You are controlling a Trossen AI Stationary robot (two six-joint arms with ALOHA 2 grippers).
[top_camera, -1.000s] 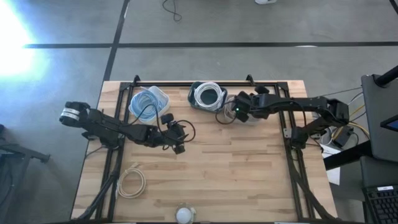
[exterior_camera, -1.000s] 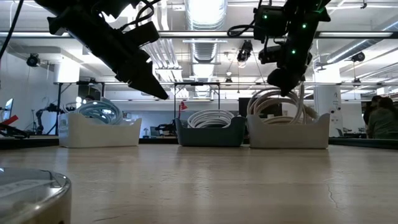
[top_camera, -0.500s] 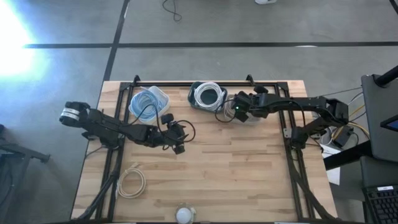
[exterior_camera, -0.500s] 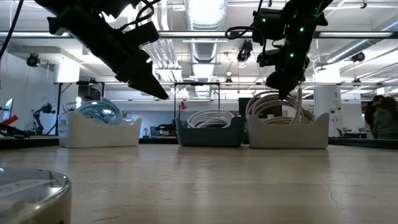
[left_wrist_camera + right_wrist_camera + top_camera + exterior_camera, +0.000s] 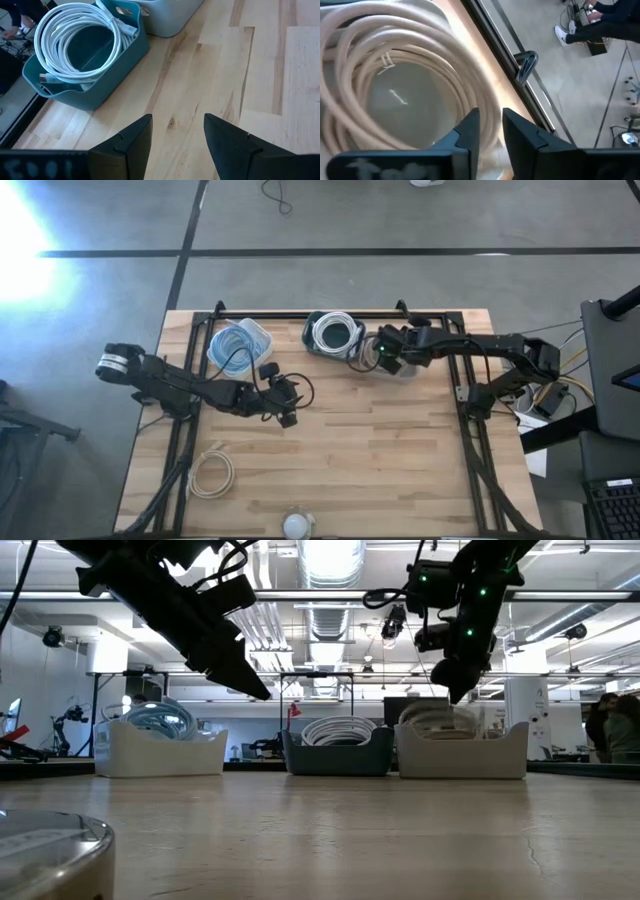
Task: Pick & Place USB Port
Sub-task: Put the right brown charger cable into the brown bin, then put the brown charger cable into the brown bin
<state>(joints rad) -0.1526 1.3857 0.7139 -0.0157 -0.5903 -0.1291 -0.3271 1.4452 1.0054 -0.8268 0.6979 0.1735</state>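
The table [image 5: 360, 460] is pale wooden planking with visible grain, framed by black metal rails. Three open plastic bins stand in a row along its far edge, each holding one coiled cable. The left bin [image 5: 240, 345] is white and holds a bluish translucent coil [image 5: 158, 717]. The middle bin [image 5: 312, 330] is teal with rounded corners and holds a glossy white coil [image 5: 80, 42] bound with a tie. The right bin [image 5: 463, 752] is pale grey and holds a thick cream coil [image 5: 395, 65], smooth and round in section. A fourth coil, a cream loose cable [image 5: 211, 473], lies flat on the boards near the front left corner. One round white lidded object [image 5: 297, 526] sits at the front edge. The right gripper [image 5: 383, 356] hangs over the right bin, above the cream coil; its two dark fingers [image 5: 520, 135] stand narrowly apart with nothing between them, and the coil lies below, apart from them. The left gripper [image 5: 287, 412] waits above bare boards left of centre, its fingers [image 5: 230, 140] moderately spread and holding nothing. A person's legs [image 5: 590, 27] show on the floor beyond the table.
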